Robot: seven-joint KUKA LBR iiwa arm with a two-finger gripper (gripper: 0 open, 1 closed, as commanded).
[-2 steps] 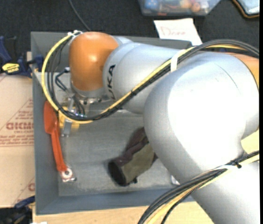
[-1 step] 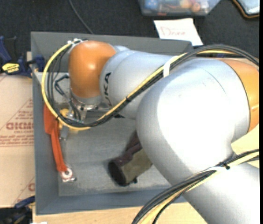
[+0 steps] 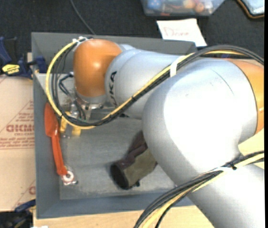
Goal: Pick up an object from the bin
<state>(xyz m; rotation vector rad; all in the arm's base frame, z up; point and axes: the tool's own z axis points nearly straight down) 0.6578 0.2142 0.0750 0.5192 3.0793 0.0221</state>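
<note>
The arm (image 3: pixel 196 113) is reaching into the grey bin (image 3: pixel 124 196) from 3 o'clock, its thick white links covering much of the bin floor; its wrist, capped by an orange cover (image 3: pixel 92 65) and looped with yellow and black cables (image 3: pixel 51 77), is sitting over the 10 o'clock part of the bin. The gripper (image 3: pixel 84 109) is hanging beneath that cover, low over the floor; the wrist is hiding most of it, so whether it is open or closed, or gripping anything, cannot be told. Just beside it, toward 8 o'clock, a small yellow piece (image 3: pixel 72 127) is showing; what it is cannot be made out. A long orange utensil (image 3: pixel 55 148) is lying along the 9 o'clock wall, its broad end near the gripper and its handle running down toward 7 o'clock, ending in a small metal ring (image 3: pixel 68 177). A dark olive cloth roll (image 3: pixel 131 170) is lying at about 6 o'clock, well apart from the gripper and partly under the arm.
</note>
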